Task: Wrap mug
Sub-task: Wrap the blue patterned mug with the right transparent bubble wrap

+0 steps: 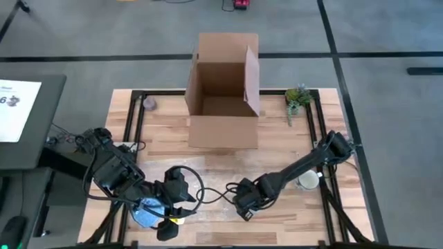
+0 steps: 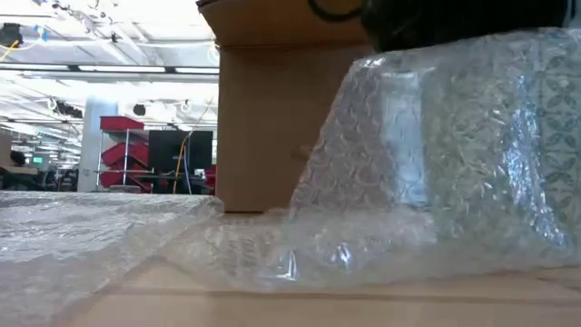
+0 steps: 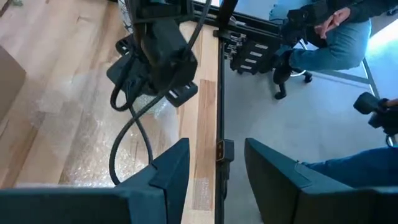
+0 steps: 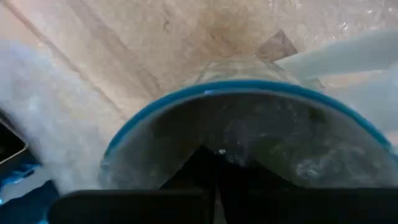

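Left gripper [image 3: 217, 149]: fingers apart, nothing between them. We see it low at the front-left of the desk [image 1: 277, 162], just over the front edge. A blue object [image 1: 144, 213] lies under that arm; we cannot tell what it is.

Right gripper [image 1: 243, 207]: in its own wrist view we see the dark fingers [image 4: 205, 171] meet in a point, so together. They are pinched on the bubble wrap [image 2: 436, 154]. In the low view the sheet rises from the desk up to the dark gripper at the top edge. The rest of it lies flat across the front of the desk. This gripper sits front-centre, near the left gripper but not touching it. A clear, blue-rimmed mug fills the right wrist view.

A white round thing stands by the desk's right edge, just beside the right arm. The mug is right at the right gripper's fingers and unwrapped.

An open cardboard box [image 1: 223, 93] sits at back centre, flaps up. A small potted plant [image 1: 297, 98] is at the back right and a small grey object [image 1: 149, 104] at the back left.

Beyond the front edge, the left wrist view shows seated people in jeans [image 3: 336, 43].
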Robot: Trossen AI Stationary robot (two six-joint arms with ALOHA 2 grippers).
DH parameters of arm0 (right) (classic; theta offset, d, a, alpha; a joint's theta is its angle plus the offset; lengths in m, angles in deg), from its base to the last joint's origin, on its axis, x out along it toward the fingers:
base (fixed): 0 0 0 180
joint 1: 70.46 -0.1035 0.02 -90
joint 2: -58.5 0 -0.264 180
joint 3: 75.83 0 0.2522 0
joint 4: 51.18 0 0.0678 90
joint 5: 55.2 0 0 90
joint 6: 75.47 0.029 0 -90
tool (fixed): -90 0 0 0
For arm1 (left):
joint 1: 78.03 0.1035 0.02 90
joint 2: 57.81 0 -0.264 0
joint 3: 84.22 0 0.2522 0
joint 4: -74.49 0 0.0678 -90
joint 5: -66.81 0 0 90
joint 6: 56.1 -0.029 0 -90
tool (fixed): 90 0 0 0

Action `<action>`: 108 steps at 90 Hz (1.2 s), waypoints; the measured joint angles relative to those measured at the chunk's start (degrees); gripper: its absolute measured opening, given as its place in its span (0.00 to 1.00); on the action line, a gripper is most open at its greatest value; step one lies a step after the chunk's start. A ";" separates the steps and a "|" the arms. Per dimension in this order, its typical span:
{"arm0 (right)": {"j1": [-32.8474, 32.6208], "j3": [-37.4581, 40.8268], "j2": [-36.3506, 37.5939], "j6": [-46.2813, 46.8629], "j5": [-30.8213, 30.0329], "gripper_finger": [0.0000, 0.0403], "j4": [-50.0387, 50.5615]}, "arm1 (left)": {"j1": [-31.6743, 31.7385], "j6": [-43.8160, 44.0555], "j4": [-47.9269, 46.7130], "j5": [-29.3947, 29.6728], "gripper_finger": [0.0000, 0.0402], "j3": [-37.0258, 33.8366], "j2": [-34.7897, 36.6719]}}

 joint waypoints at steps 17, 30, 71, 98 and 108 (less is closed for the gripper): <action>1.60 -0.51 3.27 -0.82 0.46 0.00 2.04 | 0.00 0.26 0.00 0.02 0.33 0.00 0.00; 2.00 -2.21 9.44 -1.67 0.72 0.00 3.45 | 0.00 0.35 0.00 0.01 0.33 0.00 0.00; 0.31 0.44 8.29 6.33 -2.75 0.00 5.85 | 0.02 -0.06 0.00 0.07 0.33 0.00 0.00; 0.05 -0.17 -1.46 4.64 -2.58 0.00 3.04 | 0.39 -0.09 0.00 0.09 0.33 0.00 0.00; 0.60 -2.34 -0.81 2.66 -2.56 0.00 5.34 | 0.74 -0.09 0.00 0.09 0.33 0.00 0.00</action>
